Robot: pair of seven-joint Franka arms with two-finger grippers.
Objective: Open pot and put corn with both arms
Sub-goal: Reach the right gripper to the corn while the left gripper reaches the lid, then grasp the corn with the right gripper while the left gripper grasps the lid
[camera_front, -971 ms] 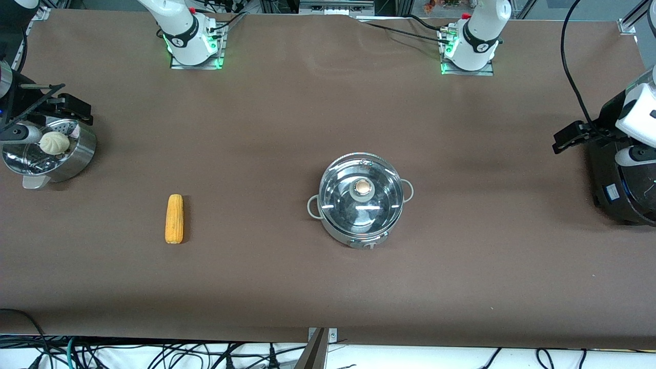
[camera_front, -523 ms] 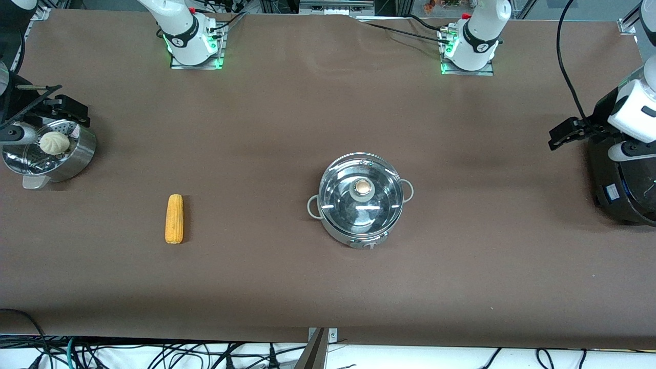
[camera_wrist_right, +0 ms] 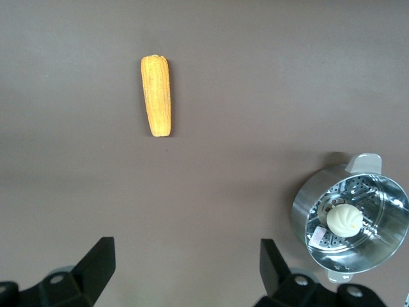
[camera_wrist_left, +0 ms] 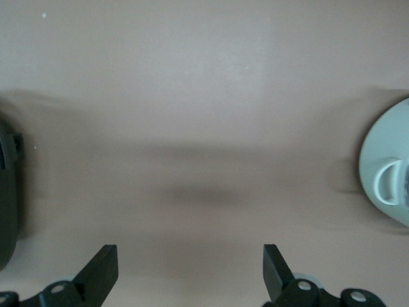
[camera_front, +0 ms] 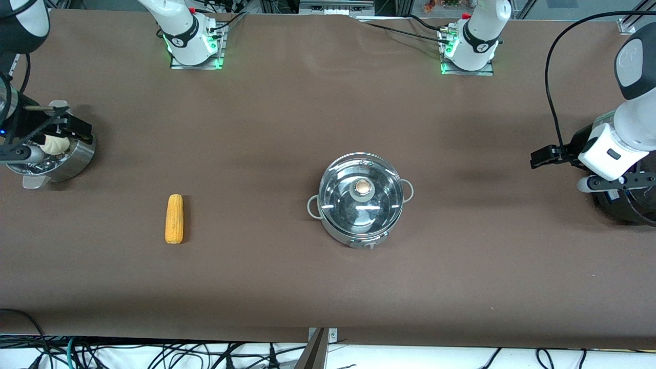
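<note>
Pot (camera_front: 360, 199) mid-desk, somewhat toward the left arm's end, glass lid (camera_front: 360, 197) seated on it, tan knob (camera_front: 363, 187) upright at the centre. Not opened yet. Corn (camera_front: 174, 219) lying flat toward the right arm's end of the desk, well apart from the pot, a little nearer the front edge, untouched.

Over the last second: left gripper (camera_front: 539, 157) swung off the black cooker (camera_front: 622, 207) at its end edge and now hangs over bare desk (camera_front: 287, 113) between cooker and pot, pointing toward the pot. Jaws spread wide, nothing between them. Pot rim and one loop handle just entering the left wrist view. Probably the start of the reach for the knob, with a good stretch of desk left to cover.

Right gripper (camera_front: 74, 129) shifted only slightly, hovering over the steamer bowl (camera_front: 77, 156) at the other end edge, partly covering the white bun (camera_front: 51, 144). Jaws wide, empty. Corn in plain sight in the right wrist view, near but not under the fingers.

Task barely begun: lid off first, then corn into the pot. Knob small and smooth, so a centred grip called for.
</note>
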